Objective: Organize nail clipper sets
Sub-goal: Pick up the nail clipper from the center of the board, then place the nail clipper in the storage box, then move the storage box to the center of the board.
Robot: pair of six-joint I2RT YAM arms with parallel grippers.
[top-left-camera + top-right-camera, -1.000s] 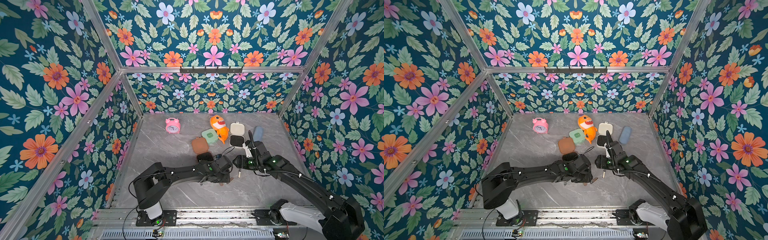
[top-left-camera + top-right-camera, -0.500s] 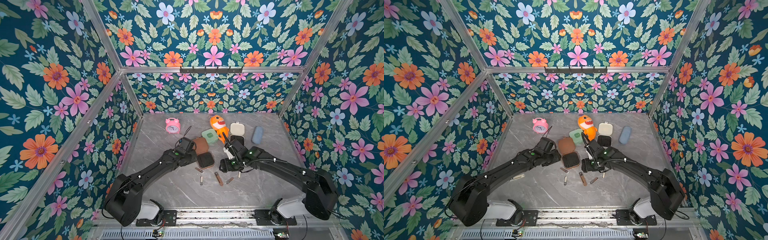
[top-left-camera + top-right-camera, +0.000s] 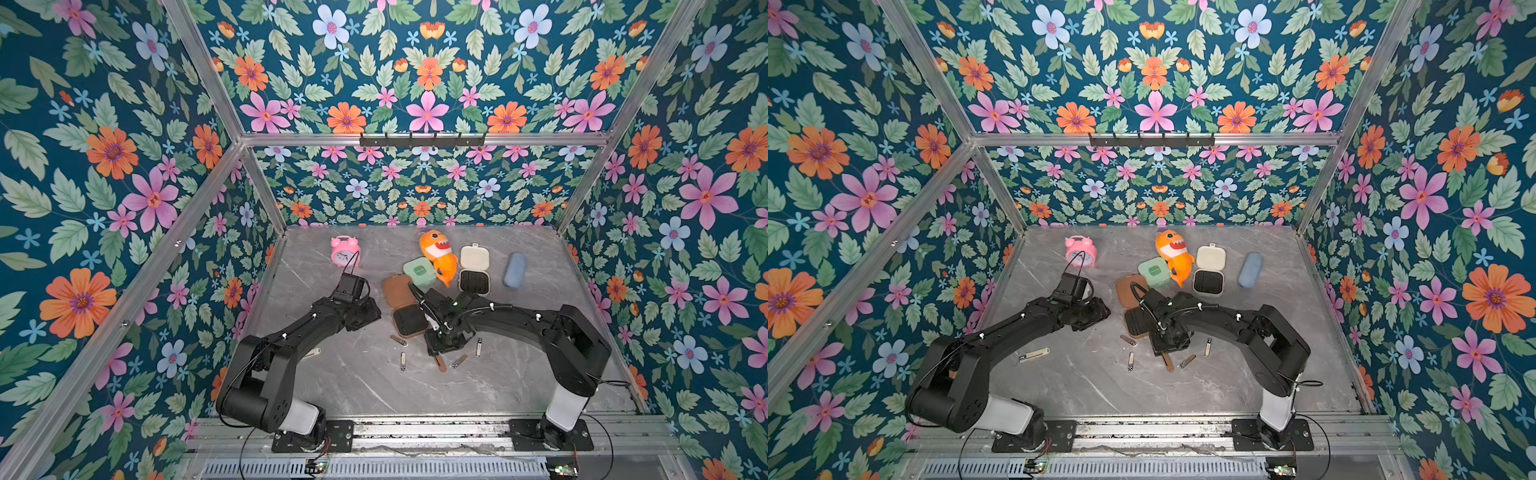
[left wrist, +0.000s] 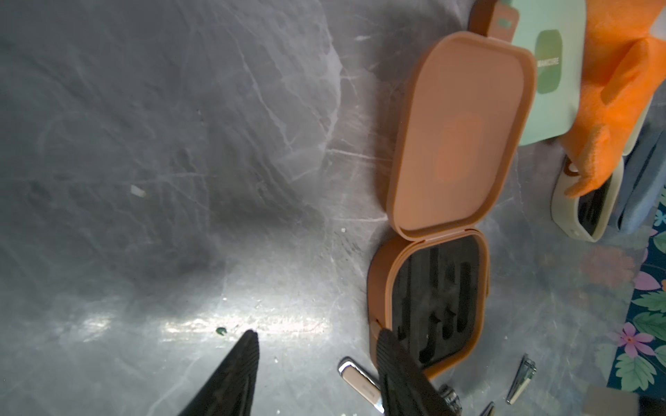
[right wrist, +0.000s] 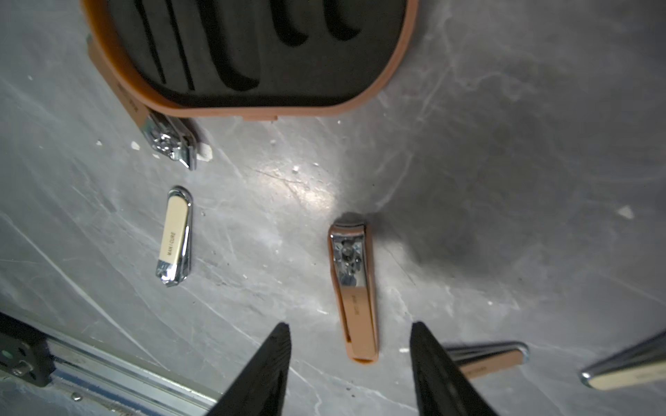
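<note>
Step in hand: by the look of it, picking up the brown clipper [image 5: 355, 288] for the brown case [image 4: 429, 299].
Right claw [image 5: 349, 326]: jaws apart, one on each side of the clipper's tail end, nothing gripped.
Left claw [image 4: 318, 334]: jaws apart and empty, with one finger at the case's corner. Contact cannot be told.
Brown clipper: flat on the desk [image 3: 374, 386], just front of the case and apart from it.
Brown case: open at mid-desk, the insert slots in view empty.
Other cases: mint case [image 3: 419, 272] shut and cream case [image 3: 473, 270] open, both nearer the back edge.
Method advised: centre on the clipper's long sides, lower until the pads almost meet the desk, then close slowly. Thin metal is likely to skid.
Risk: a second brown tool [image 5: 483, 360] lies just beside one finger and could be nudged.
</note>
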